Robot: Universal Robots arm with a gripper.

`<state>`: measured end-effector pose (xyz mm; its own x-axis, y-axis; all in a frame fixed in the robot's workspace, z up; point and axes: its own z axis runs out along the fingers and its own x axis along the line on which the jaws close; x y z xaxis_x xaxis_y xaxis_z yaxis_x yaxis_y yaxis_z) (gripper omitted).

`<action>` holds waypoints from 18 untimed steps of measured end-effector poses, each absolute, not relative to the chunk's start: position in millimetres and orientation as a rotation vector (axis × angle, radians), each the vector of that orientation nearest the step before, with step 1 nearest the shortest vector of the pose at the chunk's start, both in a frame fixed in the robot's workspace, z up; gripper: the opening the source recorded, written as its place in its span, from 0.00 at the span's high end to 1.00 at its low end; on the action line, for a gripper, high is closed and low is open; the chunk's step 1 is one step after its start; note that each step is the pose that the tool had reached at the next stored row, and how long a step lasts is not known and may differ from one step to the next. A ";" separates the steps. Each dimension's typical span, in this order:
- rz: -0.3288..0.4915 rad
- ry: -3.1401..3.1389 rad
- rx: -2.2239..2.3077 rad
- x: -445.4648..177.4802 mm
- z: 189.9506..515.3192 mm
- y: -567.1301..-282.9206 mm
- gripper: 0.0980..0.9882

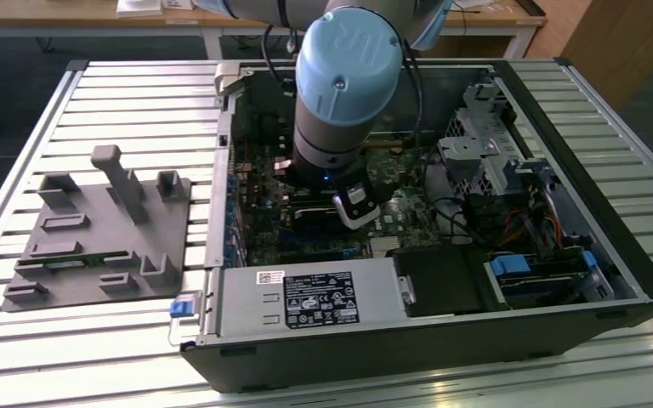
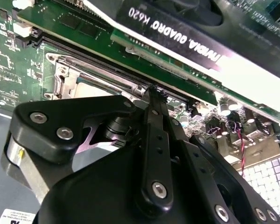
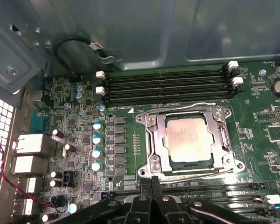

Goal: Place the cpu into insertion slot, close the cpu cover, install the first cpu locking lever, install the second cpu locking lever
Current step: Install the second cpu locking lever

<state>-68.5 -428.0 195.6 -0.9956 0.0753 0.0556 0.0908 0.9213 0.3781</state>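
In the first wrist view the cpu (image 3: pixel 189 140), a pale beige-silver square, lies flat in the insertion slot (image 3: pixel 234 164) on the green board. The silvery cpu cover (image 3: pixel 155 142) lies down around it, framing the chip through its window. A thin metal lever wire (image 3: pixel 177 108) runs along the socket's far edge. My gripper (image 3: pixel 154 179) is shut, its black fingertips pressed together right at the socket's near edge. They pinch nothing. The second wrist view shows the same shut gripper (image 2: pixel 154 89) beside the socket (image 2: pixel 65 74). In the exterior view the gripper (image 1: pixel 347 212) reaches down into the open computer case.
Black memory slots (image 3: pixel 163 86) lie beyond the socket. A graphics card (image 2: pixel 191 42) stands close to the fingers. Capacitors (image 3: pixel 97 140) and rear ports (image 3: pixel 30 144) sit nearby. A power supply (image 1: pixel 303 297) and drive cage (image 1: pixel 496 144) crowd the case. A grey fixture plate (image 1: pixel 99 229) rests outside.
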 end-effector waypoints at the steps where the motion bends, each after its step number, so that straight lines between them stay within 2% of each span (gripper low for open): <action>1: -0.601 -3.040 -0.131 -68.5 195.1 -427.1 0.99; 18: -0.602 -3.040 -0.131 -73.2 183.6 -416.3 0.99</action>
